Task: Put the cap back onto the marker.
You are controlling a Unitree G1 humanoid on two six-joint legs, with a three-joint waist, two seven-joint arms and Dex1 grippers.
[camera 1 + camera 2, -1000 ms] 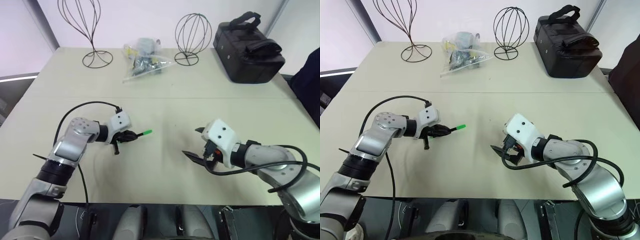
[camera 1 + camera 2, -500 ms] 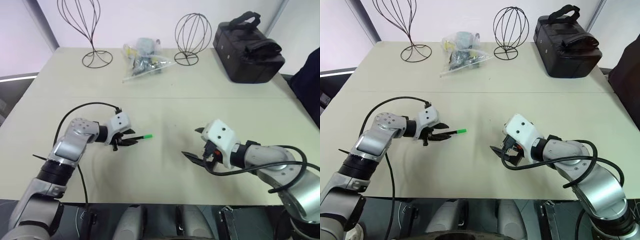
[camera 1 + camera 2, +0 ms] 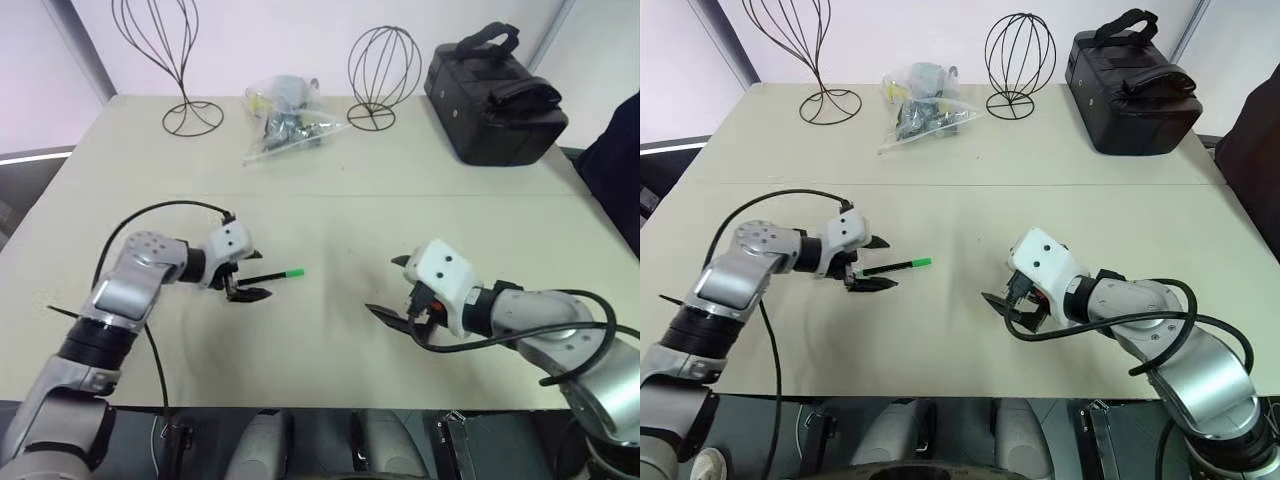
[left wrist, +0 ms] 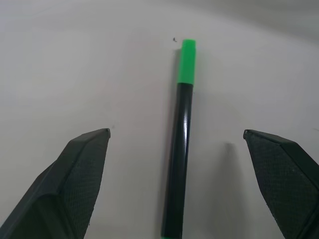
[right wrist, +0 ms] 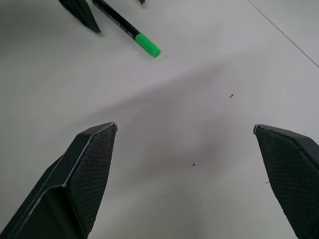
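While both grippers stand with their fingers spread wide and nothing between them, one marker [image 4: 180, 149] lies flat on the beige table [image 3: 330, 170] with its green cap [image 4: 187, 54] seated on the end that points away from the left gripper [image 3: 872, 264]. That gripper sits just beside the marker's black end, one finger to each side of the barrel and neither touching it, as the left wrist view shows. The right gripper [image 3: 392, 290] hovers low over bare tabletop, well apart from the marker, its two black fingers [image 5: 79, 179] framing only the table surface, with the capped end of the marker visible further off.

Along the far side of the table stand two black wire stands: a tall one [image 3: 175, 60] on the left and a rounder one [image 3: 384, 65] nearer the middle. Between them lies one clear plastic bag [image 3: 285, 120] of small items. One black case [image 3: 492, 95] with a handle sits at the far right.
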